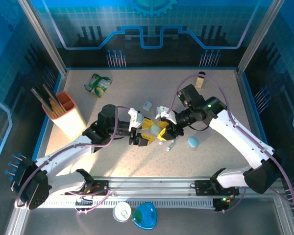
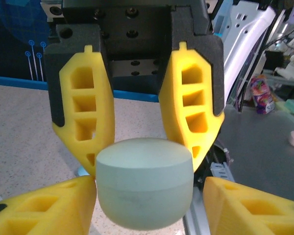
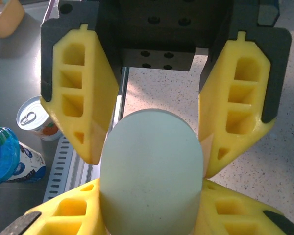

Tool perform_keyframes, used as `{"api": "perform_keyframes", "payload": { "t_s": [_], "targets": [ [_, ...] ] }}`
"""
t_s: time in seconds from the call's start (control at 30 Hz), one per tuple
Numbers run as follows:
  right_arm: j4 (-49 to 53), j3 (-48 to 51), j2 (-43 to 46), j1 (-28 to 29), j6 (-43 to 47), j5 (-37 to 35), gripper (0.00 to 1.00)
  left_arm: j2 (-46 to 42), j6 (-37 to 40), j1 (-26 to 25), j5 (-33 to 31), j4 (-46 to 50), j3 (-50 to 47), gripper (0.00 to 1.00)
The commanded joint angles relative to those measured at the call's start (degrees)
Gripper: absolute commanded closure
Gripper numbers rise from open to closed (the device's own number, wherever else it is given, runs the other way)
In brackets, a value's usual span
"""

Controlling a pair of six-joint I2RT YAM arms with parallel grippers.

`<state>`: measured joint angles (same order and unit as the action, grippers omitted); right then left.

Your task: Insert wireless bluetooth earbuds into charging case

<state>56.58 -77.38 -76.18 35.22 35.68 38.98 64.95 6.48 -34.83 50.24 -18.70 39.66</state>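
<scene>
Near the middle of the bench [image 1: 112, 166], the two arms meet over one rounded, pale greenish-white charging case [image 1: 153, 131], held by the right one only. The left gripper [image 2: 143, 159] is still closing on it: in the left wrist view its yellow fingers [image 2: 85, 122] are on both sides of the case, whose flat top faces that camera. The right gripper [image 3: 152, 156] is clamped on the same case, its yellow fingers [image 3: 237, 117] touching each side of it in the right wrist view. In each wrist view the other arm's fingers show at the top, just beside the case. The earbuds [image 1: 173, 142], tiny pale bits, lie loose on the bench just right of the grippers, outside the case; their exact shape is too small to tell. A teal pebble-shaped case [image 1: 192, 141] rests a little farther right. A small pale object [image 1: 147, 105] sits just beyond the grippers. An orange holder [image 1: 68, 115] with dark utensils stands near the left edge, and a green packet [image 1: 99, 84] lies toward the far left corner. A drinks can [image 3: 33, 119] stands off the near edge.
</scene>
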Motion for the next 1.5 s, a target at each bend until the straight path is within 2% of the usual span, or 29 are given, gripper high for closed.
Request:
{"api": "perform_keyframes", "payload": {
  "t_s": [0.0, 0.37, 0.47, 0.7, 0.87, 1.3, 1.47],
  "targets": [
    [2.31, -1.8, -0.56, 0.9, 1.41, 1.69, 0.76, 0.53, -2.15, -0.53, 3.4, -3.23, -0.88, 0.46],
    [2.36, -1.72, -1.64, 1.33, 0.79, -0.51, 0.77, 1.21, -2.7, -1.38, 4.17, -2.4, -0.46, 0.59],
    [1.4, -1.24, -1.53, 1.21, 0.25, -1.27, 0.74, 0.98, -1.87, -1.35, 3.97, -1.4, -0.38, 0.63],
    [-2.75, 1.15, 0.23, -0.62, -3.0, -1.78, 0.44, 0.56, -2.07, -1.31, 3.9, -2.31, -1.07, 0.63],
    [-4.68, 2.45, 1.1, -2.64, -5.99, -2.15, 0.31, 0.56, -1.59, -1.36, 3.9, -2.05, -1.08, 0.63],
    [-6.93, 5.52, 5.06, -8.15, -9.15, 0.21, 0.27, 0.62, -0.99, -1.29, 3.35, -2.11, -1.6, 0.63],
    [-10.88, 7.53, 7.69, -10.13, -11.63, 2.04, 0.27, 0.8, -2.13, -1.29, 3.55, -3.76, -1.51, 0.62]
  ]
}}
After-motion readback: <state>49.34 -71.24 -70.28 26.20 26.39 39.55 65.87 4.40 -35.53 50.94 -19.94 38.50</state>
